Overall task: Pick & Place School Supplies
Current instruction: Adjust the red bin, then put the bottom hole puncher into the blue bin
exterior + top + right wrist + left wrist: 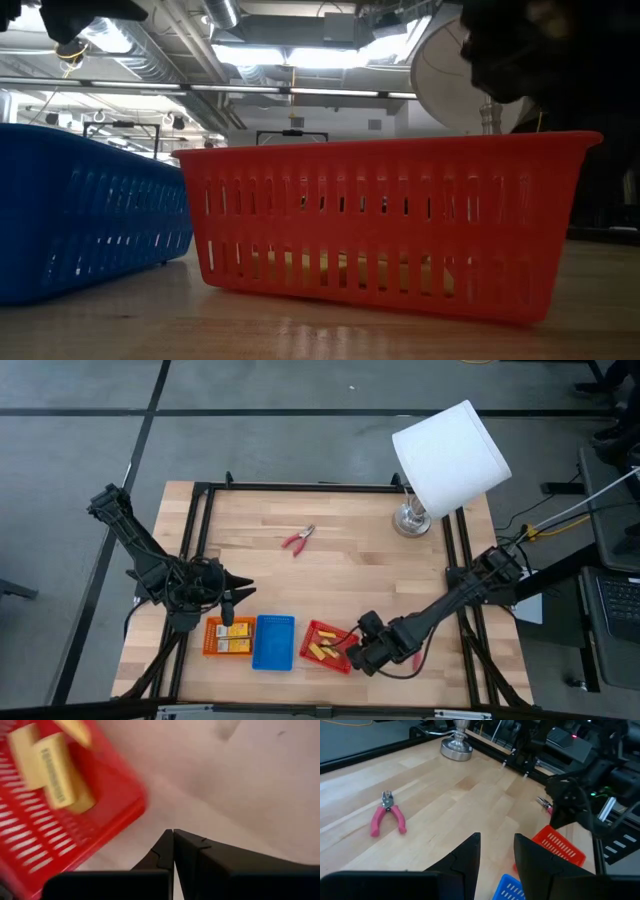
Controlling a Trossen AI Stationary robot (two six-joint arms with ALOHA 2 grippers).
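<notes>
Currently, the yellow blocks [320, 650] lie inside the red tray [312, 632] at the bench's front edge, and yellow-orange packets [229, 639] lie in the orange tray [209, 638]. A blue tray [274, 641] sits between the two. One pair of pink-handled pliers [297, 539] lies alone on the open bench [340, 575], well apart from the trays.

The right gripper [355, 651] is low, just beside the red tray's right end, with its arm reaching in from the bench's right side. Its fingers [165, 851] are pressed together with nothing between them. The left gripper [236, 596] hangs above the orange tray, pointing toward the bench centre, with a narrow gap between its fingers [470, 855] and nothing held.

A white-shaded lamp [447, 455] stands at the far right corner. Around the bench is grey floor; the low view shows ceiling pipes and lights.
</notes>
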